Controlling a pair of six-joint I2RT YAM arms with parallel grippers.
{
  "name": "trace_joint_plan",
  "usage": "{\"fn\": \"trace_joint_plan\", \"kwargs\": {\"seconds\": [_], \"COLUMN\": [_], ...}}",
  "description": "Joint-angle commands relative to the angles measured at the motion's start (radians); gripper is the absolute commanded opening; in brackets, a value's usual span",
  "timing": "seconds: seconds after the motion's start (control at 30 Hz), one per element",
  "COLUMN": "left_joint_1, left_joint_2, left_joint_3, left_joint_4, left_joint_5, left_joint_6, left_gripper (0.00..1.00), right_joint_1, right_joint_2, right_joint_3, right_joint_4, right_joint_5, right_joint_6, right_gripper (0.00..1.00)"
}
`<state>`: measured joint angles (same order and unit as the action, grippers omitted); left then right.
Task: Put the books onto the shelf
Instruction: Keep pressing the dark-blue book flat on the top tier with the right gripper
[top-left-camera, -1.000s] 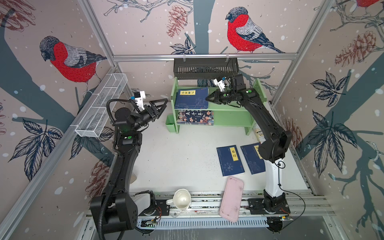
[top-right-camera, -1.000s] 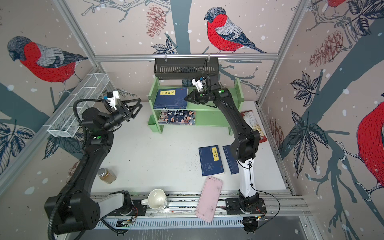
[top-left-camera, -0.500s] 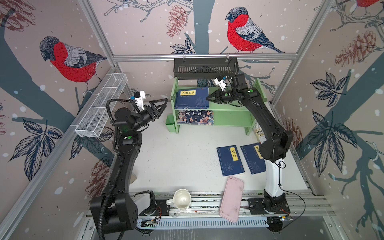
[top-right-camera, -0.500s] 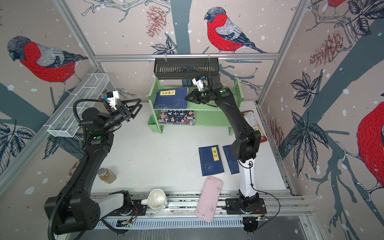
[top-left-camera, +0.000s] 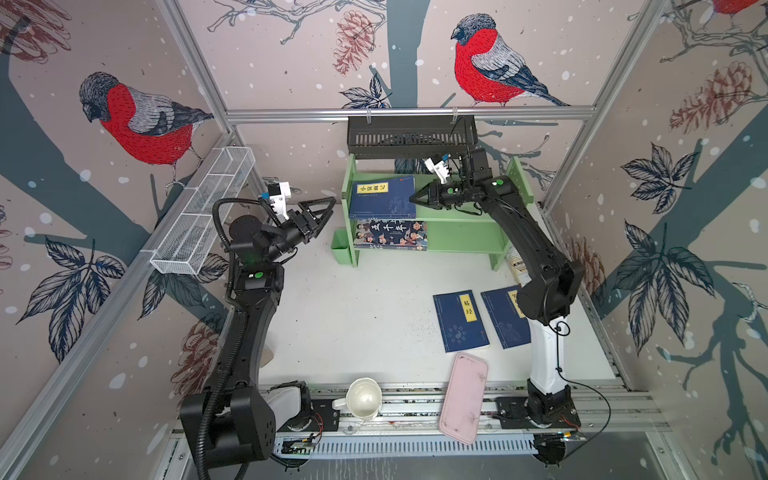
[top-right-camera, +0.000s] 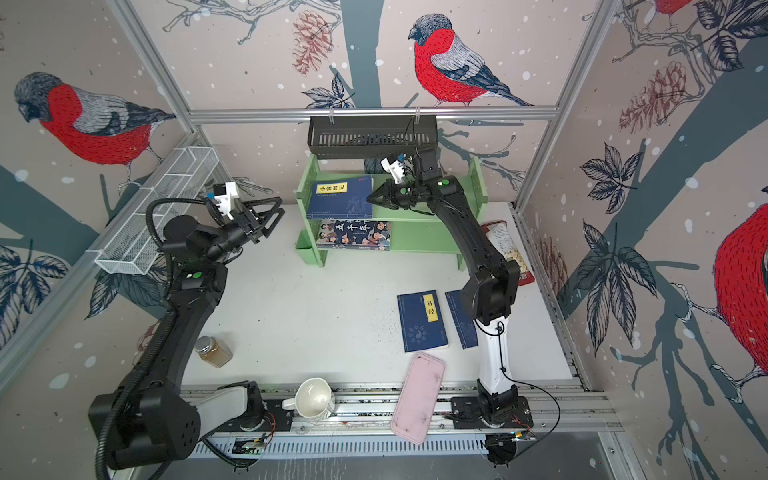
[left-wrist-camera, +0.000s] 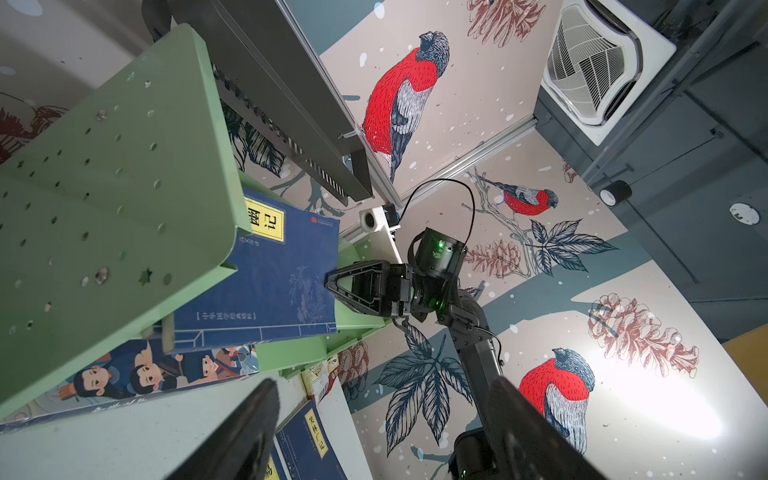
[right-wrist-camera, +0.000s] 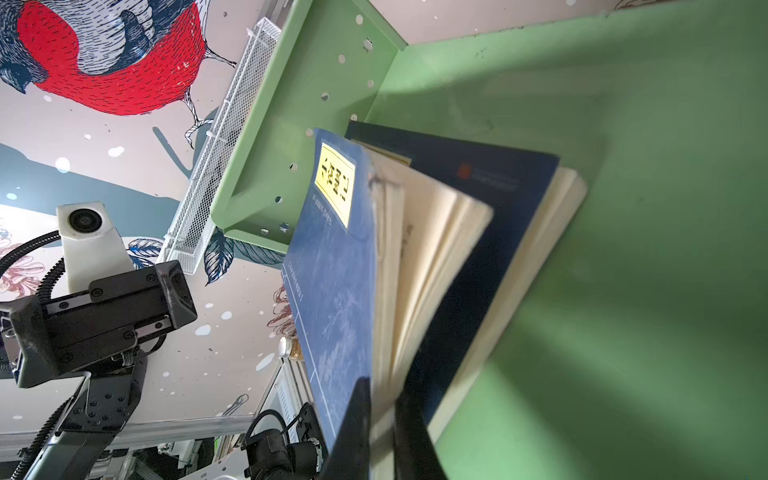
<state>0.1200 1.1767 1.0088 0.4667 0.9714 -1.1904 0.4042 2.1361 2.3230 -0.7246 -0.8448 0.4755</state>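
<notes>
On the upper tier of the light green shelf (top-left-camera: 348, 208), at its left end against the side panel, the top navy book (top-left-camera: 384, 201) lies flat with its yellow label up. It is stacked on a second navy book (right-wrist-camera: 490, 232) that shows clearly only in the right wrist view. The right gripper (top-left-camera: 413, 198) is pressed together on the top navy book's free edge, pinching the cover and a few leaves, so the pages fan apart above the second navy book. On the lower tier, straight beneath, the cartoon book (top-left-camera: 390, 235) lies flat with its white characters facing up. Well apart from the shelf, on the white table (top-left-camera: 353, 324) near the right arm's lower joint, a third navy book (top-left-camera: 459, 320) lies flat in the open. Just beside it, a fourth navy book (top-left-camera: 503, 320) is partly hidden under that arm. The left gripper (top-left-camera: 328, 205) hangs in the air just left of the shelf, fingers spread and holding nothing. A small green cup (top-left-camera: 341, 247) stands just beside the shelf's left foot. A black slotted basket (top-left-camera: 411, 137) hangs from the back rail above the shelf, and a white wire basket (top-left-camera: 203, 216) hangs along the left rail. At the table's front edge are a pink tray (top-left-camera: 463, 399) and a white mug (top-left-camera: 363, 399). A small jar (top-right-camera: 214, 351) stands by the left arm, and a printed snack bag (top-right-camera: 505, 245) lies by the right wall.
</notes>
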Motion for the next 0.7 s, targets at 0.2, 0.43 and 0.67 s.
{"fn": "trace_joint_plan", "kwargs": {"seconds": [0.2, 0.43, 0.67], "left_joint_1": [0.000, 0.000, 0.000], "left_joint_2": [0.000, 0.003, 0.003], "left_joint_3": [0.002, 0.000, -0.001], "left_joint_4": [0.065, 0.070, 0.074], "left_joint_5": [0.013, 0.013, 0.014], "left_joint_6": [-0.012, -0.014, -0.017], "left_gripper": [0.79, 0.79, 0.80], "right_joint_1": [0.003, 0.007, 0.005], "right_joint_2": [0.014, 0.017, 0.013], "right_joint_3": [0.000, 0.002, 0.000], "right_joint_4": [0.062, 0.065, 0.063], "right_joint_5": [0.004, 0.012, 0.018], "right_joint_6": [0.040, 0.044, 0.045], "right_gripper": [0.04, 0.04, 0.04]}}
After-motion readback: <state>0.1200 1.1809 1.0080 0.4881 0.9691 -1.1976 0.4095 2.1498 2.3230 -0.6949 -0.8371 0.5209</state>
